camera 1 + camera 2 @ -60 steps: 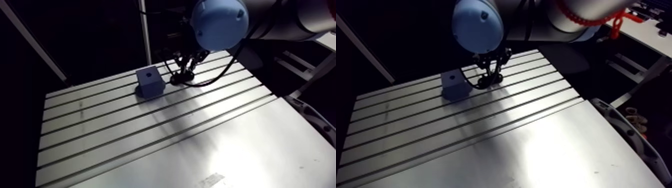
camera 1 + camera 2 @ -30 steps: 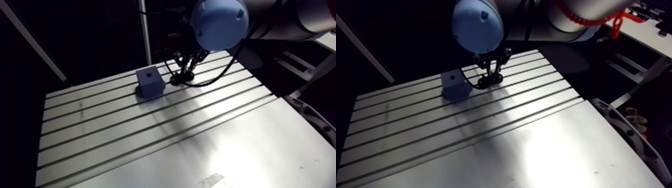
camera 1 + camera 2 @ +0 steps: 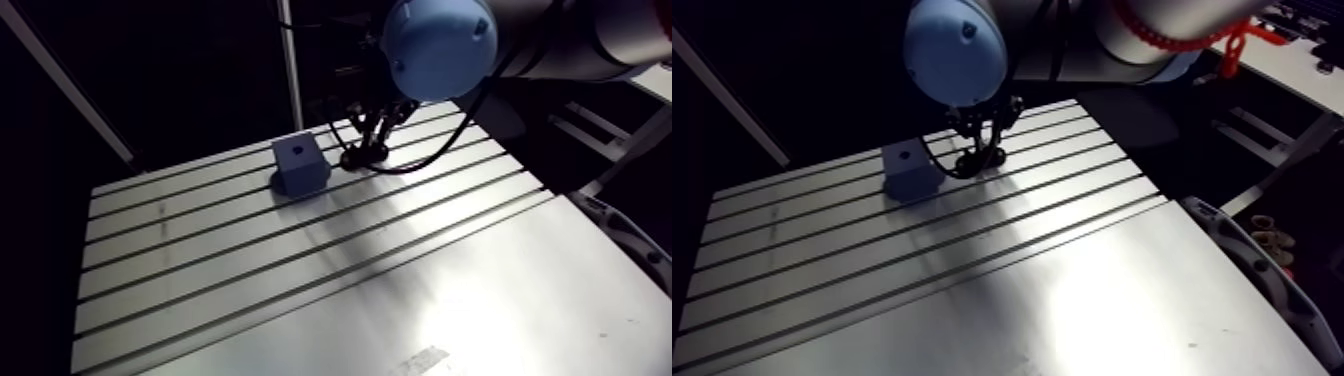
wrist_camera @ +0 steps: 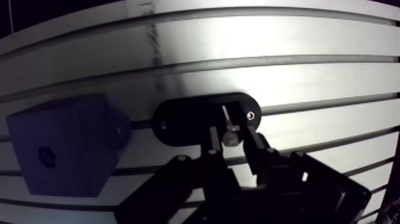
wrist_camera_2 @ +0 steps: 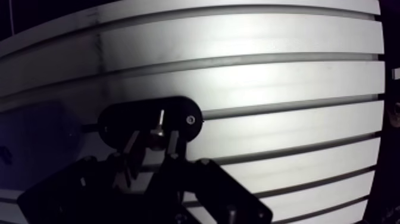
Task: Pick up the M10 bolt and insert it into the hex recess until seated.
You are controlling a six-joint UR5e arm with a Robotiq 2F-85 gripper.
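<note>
1. Position: the gripper (image 4: 232,130) is down over a black oval holder (image 4: 184,119) that lies on the slotted surface (image 4: 297,77).
2. Workpiece: the bolt (image 4: 231,138) stands in the holder, near one end of it, directly between the fingers (image 4: 255,146). It has not been lifted.
3. Finger state: the fingers stand open, one on each side of the bolt, with a gap on each side, and do not yet grip it.
4. Target: the dark block (image 4: 65,149) sits just beside the holder on the same surface. Its hex recess (image 4: 46,156) shows on the face turned toward the wrist camera.
5. Step in hand, as judged: securing the grasp before lifting. Transfer and insertion are not yet done.
6. Risks from here:
   - A grip taken off-centre or only on the tip could let the bolt tilt or slip on the lift.
   - A bolt that binds in its seat could drag the holder up with it.
   - The block is close, so a low sideways transfer could strike its edge.
   - If the hex flats are not lined up with the recess, the bolt will jam on the rim instead of seating. Pressing down then could shift the block.
</note>
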